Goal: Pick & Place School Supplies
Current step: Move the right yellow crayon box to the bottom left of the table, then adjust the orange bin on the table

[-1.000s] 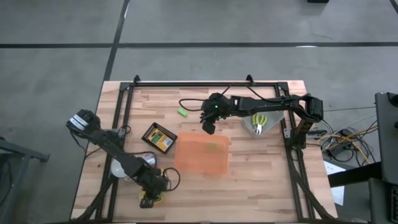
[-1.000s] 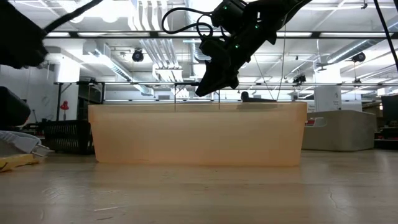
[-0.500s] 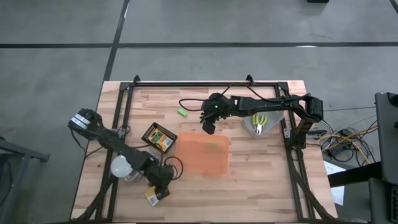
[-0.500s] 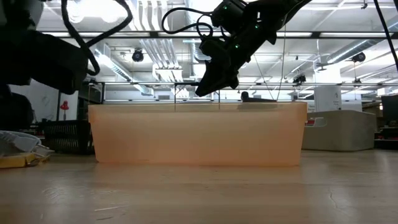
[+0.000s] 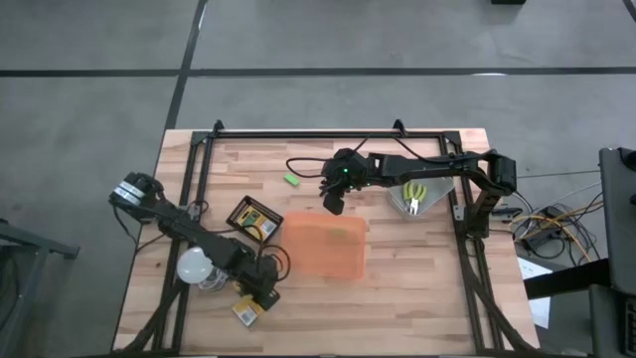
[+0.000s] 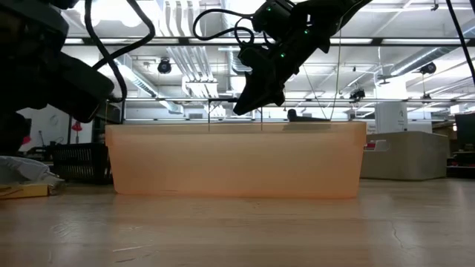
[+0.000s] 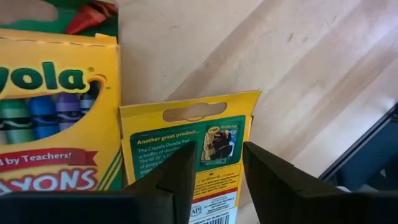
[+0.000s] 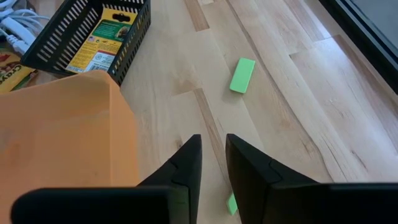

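arms: black, jointed | cables: black, looped | right wrist: green light

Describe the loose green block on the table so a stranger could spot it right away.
Start at the orange tray mid-table. Look past its far left corner to bare wood: the green block lies there alone, left of the right gripper. It is plain bright green, unlike the yellow crayon boxes.

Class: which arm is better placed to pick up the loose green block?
Right. The right gripper hovers close to the green block, fingers slightly apart; the left gripper is far off at the crayon boxes.
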### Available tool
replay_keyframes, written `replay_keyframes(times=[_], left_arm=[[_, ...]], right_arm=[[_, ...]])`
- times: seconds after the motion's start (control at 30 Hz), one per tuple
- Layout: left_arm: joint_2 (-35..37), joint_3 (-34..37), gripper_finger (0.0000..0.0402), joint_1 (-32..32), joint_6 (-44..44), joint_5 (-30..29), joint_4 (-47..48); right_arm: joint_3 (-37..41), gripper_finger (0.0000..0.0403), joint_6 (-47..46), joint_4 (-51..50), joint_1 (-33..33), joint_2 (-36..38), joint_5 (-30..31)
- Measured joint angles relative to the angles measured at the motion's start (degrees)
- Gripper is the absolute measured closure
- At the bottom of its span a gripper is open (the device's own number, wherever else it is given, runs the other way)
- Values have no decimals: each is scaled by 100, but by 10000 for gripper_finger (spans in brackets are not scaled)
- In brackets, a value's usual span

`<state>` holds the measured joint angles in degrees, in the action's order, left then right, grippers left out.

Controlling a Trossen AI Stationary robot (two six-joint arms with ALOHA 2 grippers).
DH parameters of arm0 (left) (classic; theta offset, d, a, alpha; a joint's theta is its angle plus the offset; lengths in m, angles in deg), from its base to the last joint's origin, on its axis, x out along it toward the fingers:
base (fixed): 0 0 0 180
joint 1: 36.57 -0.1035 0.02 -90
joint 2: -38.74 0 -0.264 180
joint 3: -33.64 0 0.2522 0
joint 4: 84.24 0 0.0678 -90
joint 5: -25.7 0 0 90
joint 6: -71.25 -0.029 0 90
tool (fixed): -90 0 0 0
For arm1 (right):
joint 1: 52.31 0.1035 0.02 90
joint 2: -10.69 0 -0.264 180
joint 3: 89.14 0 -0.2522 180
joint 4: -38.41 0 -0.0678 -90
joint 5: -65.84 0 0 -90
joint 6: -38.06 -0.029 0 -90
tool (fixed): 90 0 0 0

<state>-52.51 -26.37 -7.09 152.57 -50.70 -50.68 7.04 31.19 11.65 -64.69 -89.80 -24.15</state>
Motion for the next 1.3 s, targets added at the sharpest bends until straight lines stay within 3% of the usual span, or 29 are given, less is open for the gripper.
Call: replay_keyframes(times=[0.37,0.53,0.67,0.8,1.0,1.1,1.3], left_arm=[[17,-384,262,-101,-53,-175,784],[20,-891,262,-101,-572,-145,975],[25,-1350,262,-103,-1829,-38,1312],[26,-1669,261,-89,-4241,157,1596],[33,-1605,263,-101,-6473,206,1728],[33,-1482,263,-176,-7081,293,1735],[33,-1216,264,-535,-7435,975,1898]], right_arm=[[0,318,0,0,2,0,0],[0,324,0,0,2,0,0],[0,332,0,-2,2,0,0],[0,335,0,-1,1,0,1],[0,326,0,0,2,0,2],[0,322,0,0,2,0,0],[0,318,0,0,1,0,0]])
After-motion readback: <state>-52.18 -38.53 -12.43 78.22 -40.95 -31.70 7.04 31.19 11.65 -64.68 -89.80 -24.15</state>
